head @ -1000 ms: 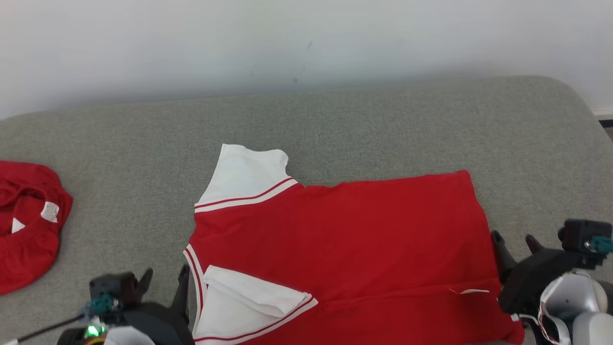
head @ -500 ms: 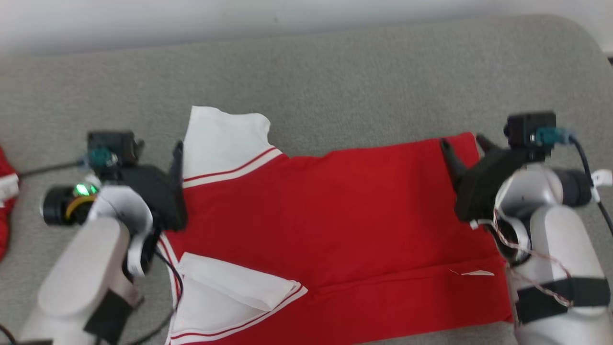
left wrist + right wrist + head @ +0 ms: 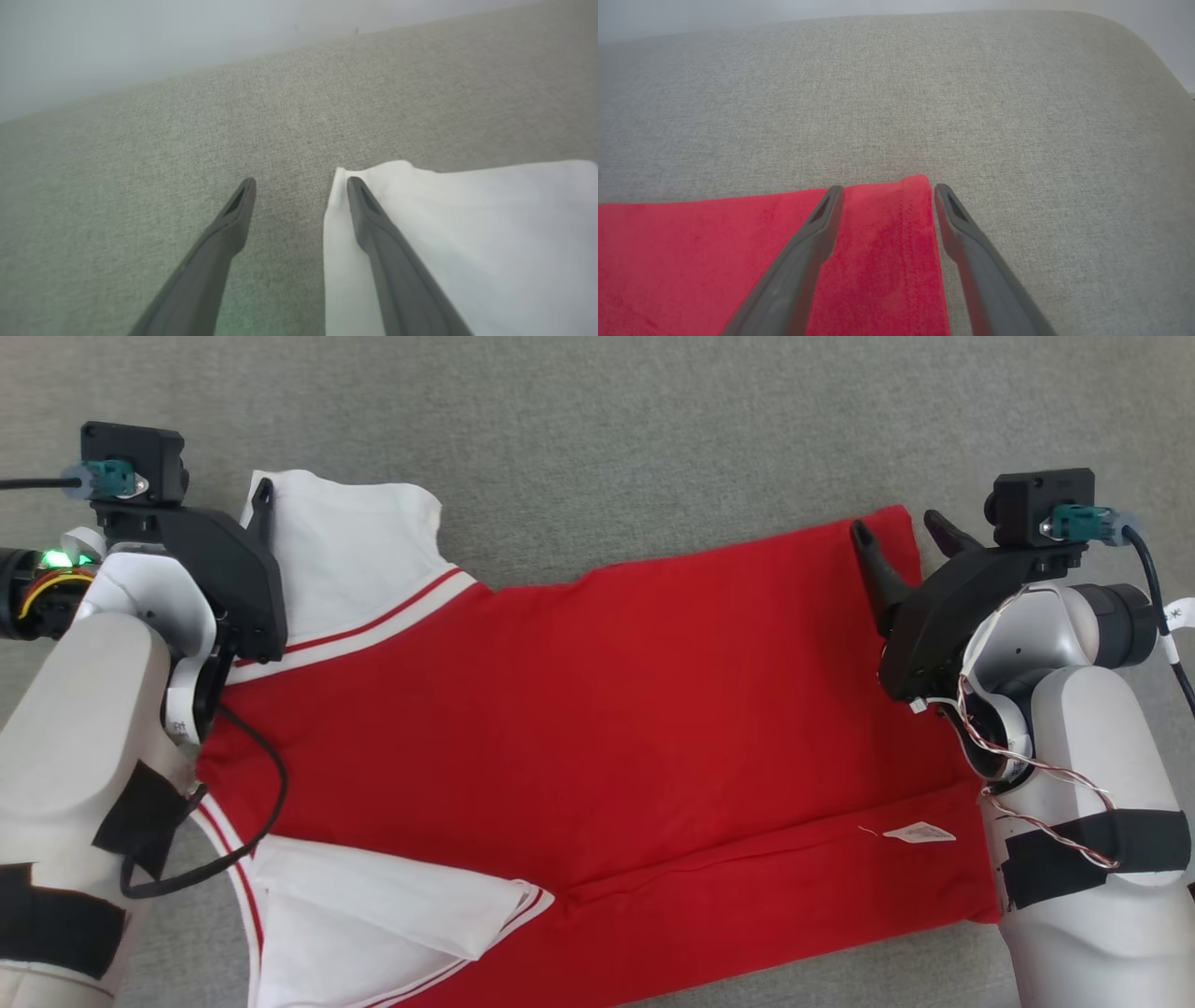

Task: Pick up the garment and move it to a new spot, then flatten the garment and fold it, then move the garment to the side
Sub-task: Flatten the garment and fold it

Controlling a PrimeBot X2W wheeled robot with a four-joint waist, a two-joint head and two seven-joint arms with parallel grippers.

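Head view: the garment [image 3: 597, 728] lies spread on the grey cushion [image 3: 653, 429]; left gripper [image 3: 300, 181] straddles its sleeve corner, right gripper [image 3: 896, 523] its hem corner, both wide and empty, seemingly placed to pinch for folding

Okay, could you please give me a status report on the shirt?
Left gripper open at white sleeve corner. Right gripper open over red hem corner. Garment flat on couch, unheld. Path clear.

Red garment [image 3: 597, 728] on grey surface [image 3: 597, 429]
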